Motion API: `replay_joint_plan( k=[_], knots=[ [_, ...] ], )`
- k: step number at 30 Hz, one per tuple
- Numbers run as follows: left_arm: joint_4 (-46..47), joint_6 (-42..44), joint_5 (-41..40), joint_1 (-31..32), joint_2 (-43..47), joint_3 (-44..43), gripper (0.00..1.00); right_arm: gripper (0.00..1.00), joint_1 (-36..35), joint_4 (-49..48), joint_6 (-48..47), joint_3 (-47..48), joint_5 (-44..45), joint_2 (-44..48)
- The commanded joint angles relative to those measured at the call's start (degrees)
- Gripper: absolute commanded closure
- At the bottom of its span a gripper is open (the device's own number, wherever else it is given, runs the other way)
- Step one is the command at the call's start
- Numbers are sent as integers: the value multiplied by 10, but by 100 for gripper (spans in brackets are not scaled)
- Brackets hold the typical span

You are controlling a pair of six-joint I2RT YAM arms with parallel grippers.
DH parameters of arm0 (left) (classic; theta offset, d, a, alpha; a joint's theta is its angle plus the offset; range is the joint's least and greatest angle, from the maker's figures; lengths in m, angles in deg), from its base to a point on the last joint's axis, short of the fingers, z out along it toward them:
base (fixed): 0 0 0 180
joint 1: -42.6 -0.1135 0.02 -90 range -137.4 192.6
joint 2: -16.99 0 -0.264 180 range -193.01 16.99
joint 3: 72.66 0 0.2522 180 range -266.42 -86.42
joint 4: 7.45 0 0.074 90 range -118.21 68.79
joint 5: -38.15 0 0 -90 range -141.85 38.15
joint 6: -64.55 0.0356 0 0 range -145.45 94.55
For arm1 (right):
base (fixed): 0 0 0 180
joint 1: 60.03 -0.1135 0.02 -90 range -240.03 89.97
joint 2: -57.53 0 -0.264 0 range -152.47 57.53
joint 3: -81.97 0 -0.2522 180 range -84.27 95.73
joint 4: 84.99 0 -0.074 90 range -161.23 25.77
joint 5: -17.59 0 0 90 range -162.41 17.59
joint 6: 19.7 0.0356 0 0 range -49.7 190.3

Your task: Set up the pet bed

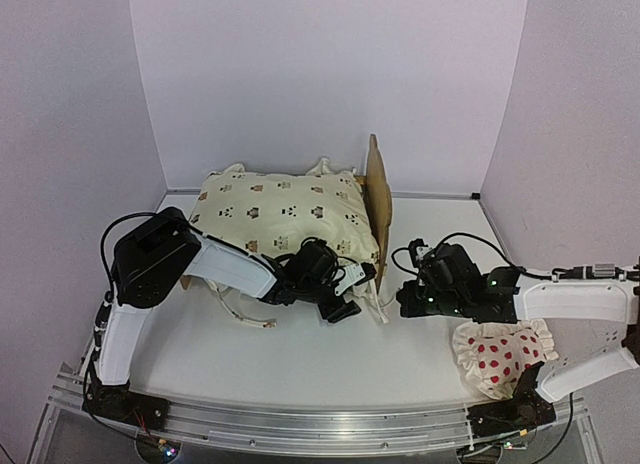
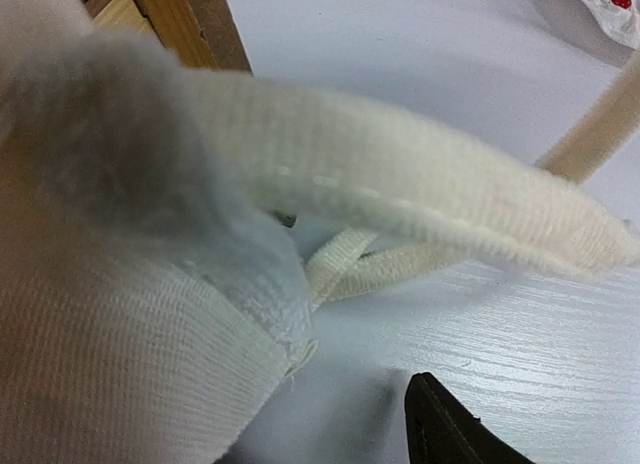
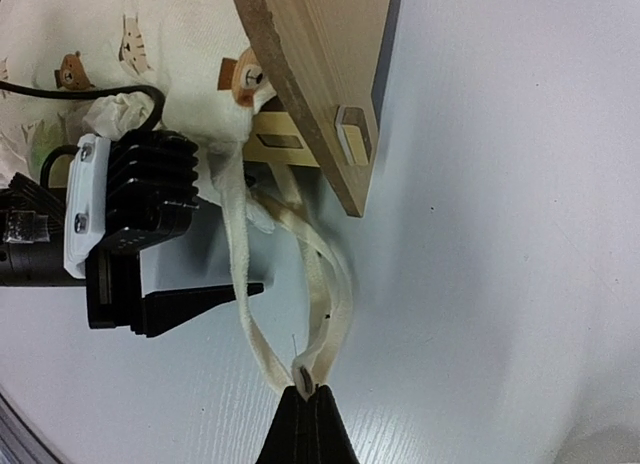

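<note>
Count: 1 pet bed (image 1: 377, 199), 1 printed cover (image 1: 285, 212), 1 red-dotted pillow (image 1: 500, 356), 1 bench (image 1: 300, 369). 2 grippers: left gripper (image 1: 345, 309), right gripper (image 3: 303, 392). Cover ties (image 3: 325, 284) overlap, can't count.

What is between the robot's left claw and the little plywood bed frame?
The cream ruffled cover with animal prints lies over the small plywood bed frame, its cloth bunched right before the left gripper. Its cream ties hang by the corner, pinched by the right gripper.

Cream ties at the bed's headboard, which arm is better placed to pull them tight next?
Right: the right gripper pinches the cream ties by the headboard; the left gripper only sits beside them.
</note>
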Motion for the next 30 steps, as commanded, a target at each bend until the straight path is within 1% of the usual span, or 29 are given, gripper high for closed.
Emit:
replay_joint_plan(
  k=[1,9,18,23,30],
  knots=[
    [22,10,24,-20,-28,-43,38,100,3,3,-2,7,-14,20],
    [10,8,42,-25,-48,-59,67,100,3,3,-4,13,-25,23],
    [14,-6,52,-25,-30,-21,89,100,3,4,-4,17,-30,22],
    [18,-17,64,-24,-22,-4,99,100,3,4,-3,20,-32,20],
    [17,-43,73,-20,13,40,100,100,2,4,-4,25,-21,15]
  ],
)
